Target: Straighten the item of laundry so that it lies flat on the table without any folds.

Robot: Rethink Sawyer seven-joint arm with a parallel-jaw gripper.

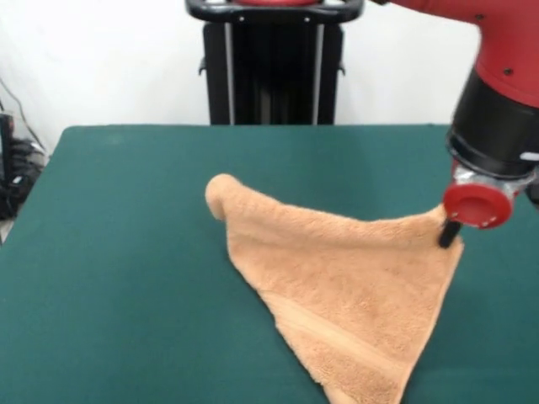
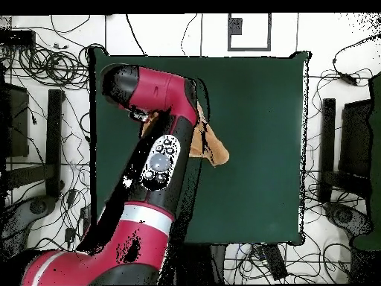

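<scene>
The item of laundry (image 1: 345, 286) is a tan-orange towel spread in a rough triangle on the green table (image 1: 118, 252). Its far left corner is rolled into a small hump, and a woven band runs near the front end. My gripper (image 1: 449, 233) hangs at the towel's right corner, shut on it and holding that corner slightly raised. A black fingertip shows below the red wrist disc. In the overhead view the red arm covers most of the towel (image 2: 213, 147), and only a tan strip shows beside the arm on the table (image 2: 260, 112).
The black pedestal (image 1: 274, 67) stands behind the table's far edge. In the overhead view, cables (image 2: 45, 63) and black stands ring the table. The towel's front tip reaches the bottom edge of the front view.
</scene>
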